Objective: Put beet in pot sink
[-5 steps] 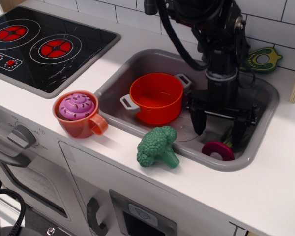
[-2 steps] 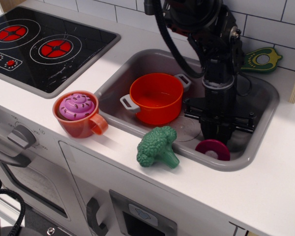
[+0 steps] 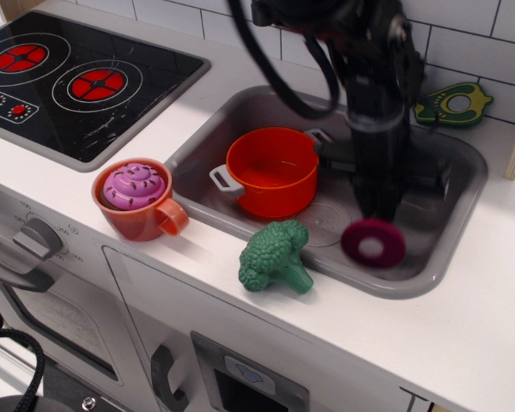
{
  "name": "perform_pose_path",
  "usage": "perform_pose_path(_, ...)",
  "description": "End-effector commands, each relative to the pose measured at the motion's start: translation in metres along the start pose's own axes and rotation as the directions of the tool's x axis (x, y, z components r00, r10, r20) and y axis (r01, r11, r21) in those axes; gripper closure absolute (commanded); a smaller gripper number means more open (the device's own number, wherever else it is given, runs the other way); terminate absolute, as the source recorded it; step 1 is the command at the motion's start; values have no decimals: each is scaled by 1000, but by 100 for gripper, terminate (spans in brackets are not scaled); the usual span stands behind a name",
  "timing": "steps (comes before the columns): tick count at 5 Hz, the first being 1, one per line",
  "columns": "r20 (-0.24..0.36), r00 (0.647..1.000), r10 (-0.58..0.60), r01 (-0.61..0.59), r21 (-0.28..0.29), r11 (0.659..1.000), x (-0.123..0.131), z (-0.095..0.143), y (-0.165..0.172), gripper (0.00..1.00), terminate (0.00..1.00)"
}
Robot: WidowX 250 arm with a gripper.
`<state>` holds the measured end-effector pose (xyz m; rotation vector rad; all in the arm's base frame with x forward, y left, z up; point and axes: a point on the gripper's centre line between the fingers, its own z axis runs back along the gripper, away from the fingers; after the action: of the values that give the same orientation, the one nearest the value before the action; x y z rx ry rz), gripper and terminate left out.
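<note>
The beet [image 3: 353, 244], a dark magenta slice with a pale centre, hangs from my gripper [image 3: 379, 211] just above the floor of the grey sink [image 3: 197, 148], at its front right. The gripper is shut on the beet's top; the green stalks are hidden behind the fingers. The orange-red pot [image 3: 273, 170] with grey handles stands upright and empty in the left part of the sink, to the left of the gripper and apart from it.
A green broccoli [image 3: 276, 255] lies on the counter at the sink's front edge. An orange mug [image 3: 159, 219] holding a pink cupcake [image 3: 135, 184] stands left of it. The black stove [image 3: 69, 77] is at the far left. A green avocado toy [image 3: 451, 103] lies behind the sink.
The gripper came down over the beet at the sink's front right, shut on it, and has lifted it slightly and tilted it upright. The pot has not moved.
</note>
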<state>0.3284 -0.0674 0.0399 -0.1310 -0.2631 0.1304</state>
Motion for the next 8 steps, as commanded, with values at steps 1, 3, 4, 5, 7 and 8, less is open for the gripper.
perform_pose_path(1, 446, 884, 139, -187, 65, 980, 35, 74, 41, 100, 0)
perform_pose_path(3, 632, 762, 141, -279, 124, 952, 50, 70, 96, 100, 0)
perform_pose_path(4, 629, 760, 165, -318, 138, 938, 63, 61, 112, 100, 0)
perform_pose_path(5, 616, 777, 130, -295, 174, 939, 59, 41, 111, 100, 0)
perform_pose_path(7, 568, 810, 146, -289, 171, 942, 48, 36, 101, 0, 0)
perform_pose_path(8, 532, 820, 212, -347, 167, 923, 53, 47, 98, 0, 0)
